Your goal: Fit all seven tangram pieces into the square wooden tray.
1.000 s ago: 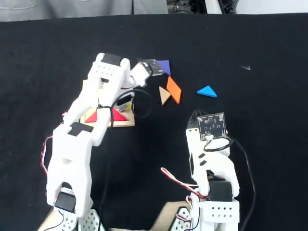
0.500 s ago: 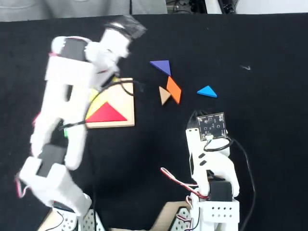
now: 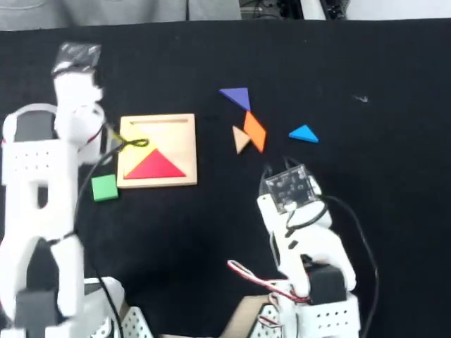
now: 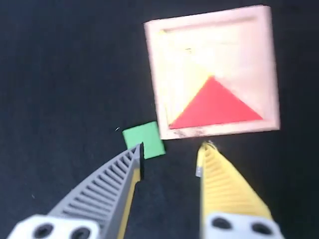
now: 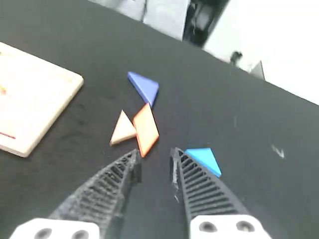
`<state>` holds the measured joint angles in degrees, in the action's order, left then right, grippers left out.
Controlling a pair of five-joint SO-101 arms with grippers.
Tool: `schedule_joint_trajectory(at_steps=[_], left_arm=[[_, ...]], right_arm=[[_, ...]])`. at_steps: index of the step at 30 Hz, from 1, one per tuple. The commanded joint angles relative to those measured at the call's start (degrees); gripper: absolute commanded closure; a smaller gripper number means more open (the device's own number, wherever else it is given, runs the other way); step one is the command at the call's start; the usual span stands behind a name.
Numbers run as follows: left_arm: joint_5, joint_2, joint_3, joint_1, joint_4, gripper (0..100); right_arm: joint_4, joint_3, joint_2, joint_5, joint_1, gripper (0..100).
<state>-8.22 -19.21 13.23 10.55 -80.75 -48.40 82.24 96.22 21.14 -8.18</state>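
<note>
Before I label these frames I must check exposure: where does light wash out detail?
Left wrist view: the wooden tray looks washed pale, so the yellow piece barely shows; the red triangle stays vivid. Right wrist view: the room beyond the black cloth is blown white. High view: that cloth is evenly lit.

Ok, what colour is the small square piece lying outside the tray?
Green. The square piece shows best in the left wrist view, beside the tray.

L end effector [image 4: 171, 152] spread wide, empty; R end effector [image 5: 154, 157] narrowly parted, arm folded low.
</note>
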Motion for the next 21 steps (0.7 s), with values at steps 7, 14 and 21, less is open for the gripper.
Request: schedule_joint_trajectory(at_steps=[7, 14, 21], left_arm=[[9.85, -17.23, 37.23, 15.25, 26.02, 82], [13.45, -20.13, 46.11, 17.01, 38.86, 82], [15.38, -19.87, 50.51, 16.04, 44.22, 82]], right_arm=[[0.09, -33.27, -44.70, 0.62, -4.40, 88.4], [0.35, -52.88, -76.97, 3.78, -4.13, 88.2], [5.45, -70.11, -102.73, 4.48, 1.49, 88.4]])
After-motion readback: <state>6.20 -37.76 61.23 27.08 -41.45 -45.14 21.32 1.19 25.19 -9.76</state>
